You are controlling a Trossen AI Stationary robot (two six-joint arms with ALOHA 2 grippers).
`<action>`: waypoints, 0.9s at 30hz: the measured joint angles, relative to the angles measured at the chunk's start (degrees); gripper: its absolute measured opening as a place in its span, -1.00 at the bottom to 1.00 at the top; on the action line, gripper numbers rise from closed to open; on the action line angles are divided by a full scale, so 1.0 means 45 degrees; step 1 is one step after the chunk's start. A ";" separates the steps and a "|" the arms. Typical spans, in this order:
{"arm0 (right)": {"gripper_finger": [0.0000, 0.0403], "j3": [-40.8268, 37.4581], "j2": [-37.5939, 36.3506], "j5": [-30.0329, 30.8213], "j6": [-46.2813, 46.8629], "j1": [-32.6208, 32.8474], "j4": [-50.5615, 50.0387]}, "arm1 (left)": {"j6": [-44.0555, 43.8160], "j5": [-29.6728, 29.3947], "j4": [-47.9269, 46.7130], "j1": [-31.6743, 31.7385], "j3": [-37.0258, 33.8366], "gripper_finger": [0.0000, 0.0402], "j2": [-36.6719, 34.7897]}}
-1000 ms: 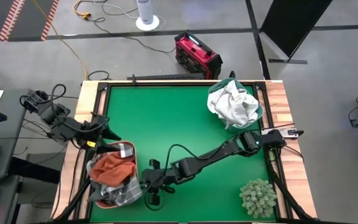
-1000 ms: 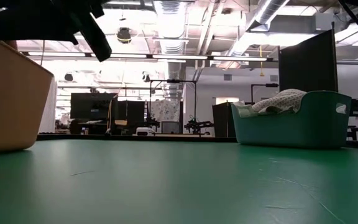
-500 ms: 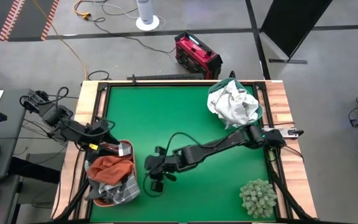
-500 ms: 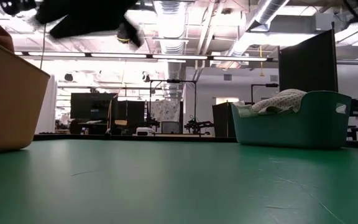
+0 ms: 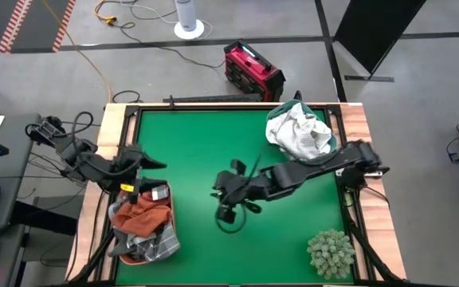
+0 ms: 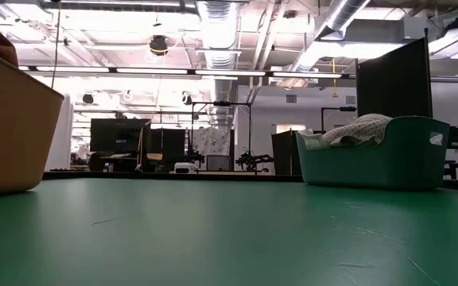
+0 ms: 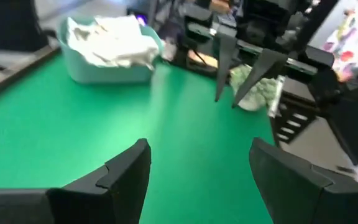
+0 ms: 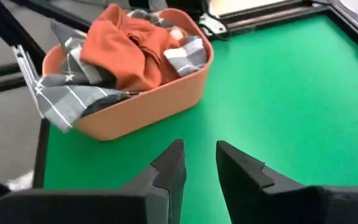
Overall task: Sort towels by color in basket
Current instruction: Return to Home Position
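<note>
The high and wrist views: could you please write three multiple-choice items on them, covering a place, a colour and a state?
1. Where is the right hand? A in the teal bin; B over the bare table; C on the plant ball.
2. What colour is the bin holding the rust-orange towel? A orange; B teal; C white.
3. The left hand is: A shut on a towel; B open, empty; C out of view.
B: only bare table beneath its fingers. A: towel heaped inside. B: fingers wide apart, nothing between.
</note>
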 joint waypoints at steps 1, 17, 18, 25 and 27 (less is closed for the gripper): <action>-0.40 -0.0653 -0.0454 0.0035 0.0240 0.0000 0.0253 | 0.0218 -0.0236 -0.0005 0.0000 -0.0013 0.29 -0.0142; -0.40 -1.1753 -0.7747 0.0190 0.1601 -0.1211 0.9654 | 0.0110 -0.0560 0.3968 0.2061 -0.4603 0.12 -0.3969; -0.40 -1.2097 -0.8141 0.0176 0.1494 -0.1381 0.9723 | -0.0055 -0.0447 0.4544 0.2267 -0.5060 0.09 -0.4141; -0.40 -1.4352 -1.1581 -0.0282 0.0983 -0.2758 1.0246 | -0.1082 -0.0075 0.5817 0.3854 -0.6866 -0.10 -0.4546; -0.40 -1.4994 -1.2481 -0.0465 0.0977 -0.3085 1.0307 | -0.1213 0.0170 0.5839 0.4383 -0.7032 -0.14 -0.4541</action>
